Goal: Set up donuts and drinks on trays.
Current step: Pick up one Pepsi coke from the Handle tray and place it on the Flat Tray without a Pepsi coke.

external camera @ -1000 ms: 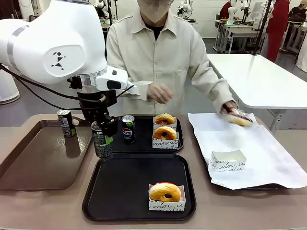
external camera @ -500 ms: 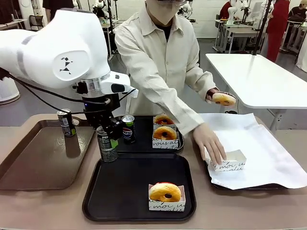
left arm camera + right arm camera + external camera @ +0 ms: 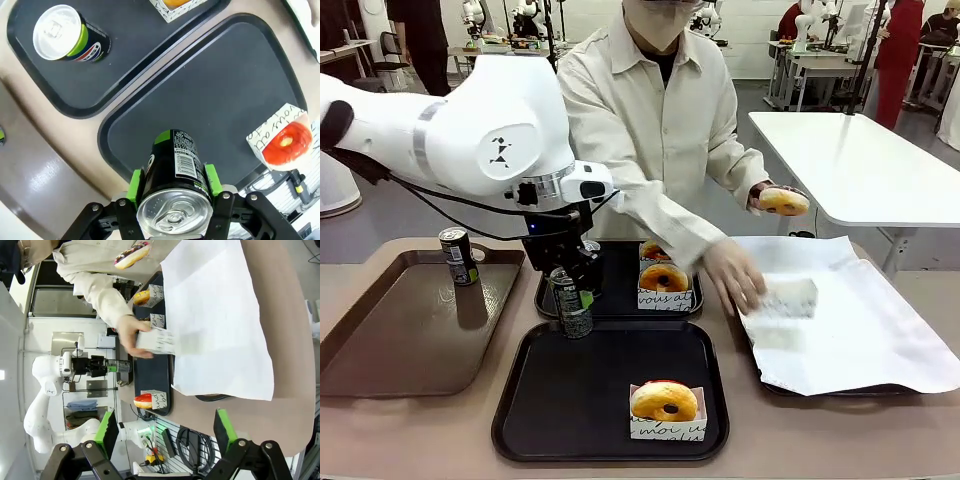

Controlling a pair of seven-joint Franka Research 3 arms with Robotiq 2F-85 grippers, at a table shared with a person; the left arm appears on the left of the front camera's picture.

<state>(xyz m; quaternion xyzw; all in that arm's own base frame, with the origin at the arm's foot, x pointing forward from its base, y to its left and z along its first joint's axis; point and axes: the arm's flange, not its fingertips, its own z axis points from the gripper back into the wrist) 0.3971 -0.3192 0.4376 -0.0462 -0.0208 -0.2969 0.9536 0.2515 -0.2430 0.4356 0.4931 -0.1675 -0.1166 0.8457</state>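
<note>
the left claw [image 3: 172, 200] is clamped on a can [image 3: 571, 301] and holds it over the near tray's [image 3: 520, 420] back-left corner — the drink step. next it should lower the can upright onto that tray, clear of the donut [image 3: 664, 401], then let go. the right claw [image 3: 162, 432] stands apart, empty.

Left gripper [image 3: 174, 200] clamps a slim dark soda can with silver top and barcode label [image 3: 175, 192] between green pads [image 3: 210, 180], held above the back edge of a black rounded-square plastic tray [image 3: 225, 90]. On that tray, a red-iced donut in a white script sleeve [image 3: 282, 142]. A second black tray [image 3: 130, 55] holds an upright Pepsi can with green rim [image 3: 67, 36] and the corner of another sleeved donut [image 3: 176, 6].
</note>
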